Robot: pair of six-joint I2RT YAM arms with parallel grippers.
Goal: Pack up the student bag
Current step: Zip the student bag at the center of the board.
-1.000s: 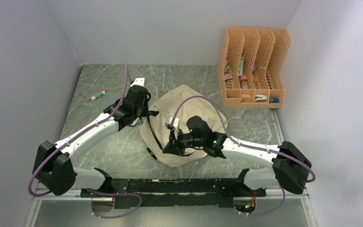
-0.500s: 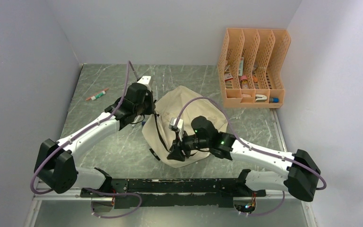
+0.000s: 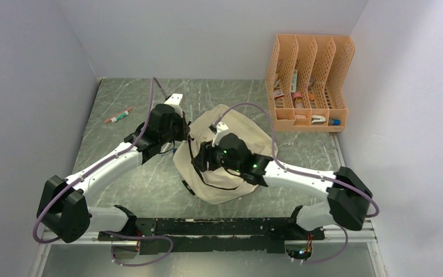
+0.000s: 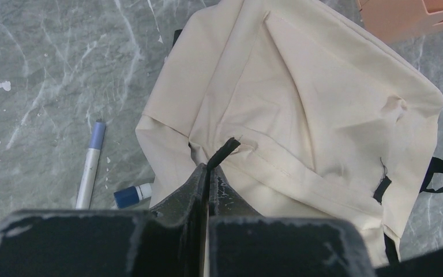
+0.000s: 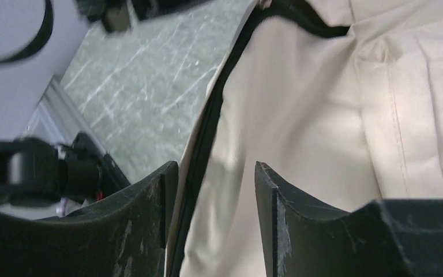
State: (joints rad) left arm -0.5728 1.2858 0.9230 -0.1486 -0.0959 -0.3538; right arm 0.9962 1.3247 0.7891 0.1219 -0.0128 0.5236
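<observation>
The student bag (image 3: 237, 151), beige fabric with black straps, lies slumped in the middle of the table. My left gripper (image 3: 187, 133) is at its left edge. In the left wrist view that gripper (image 4: 209, 171) is shut on a thin black tab (image 4: 224, 151) coming off the student bag (image 4: 300, 104). My right gripper (image 3: 203, 160) hangs over the bag's left side. In the right wrist view it (image 5: 214, 174) stands open, its fingers (image 5: 167, 179) straddling the cream fabric (image 5: 311, 115) and the black zipper edge (image 5: 207, 133), gripping nothing.
An orange perforated file organizer (image 3: 310, 83) with small items stands at the back right. A marker (image 3: 119, 116) lies at the back left. A pen (image 4: 89, 164) and a blue-capped item (image 4: 132, 196) lie beside the bag's left edge. Walls close in left, back and right.
My right gripper has opened and moved from the bag's near edge up and back over its left side. The left gripper stays shut on the tab, shifted slightly.
</observation>
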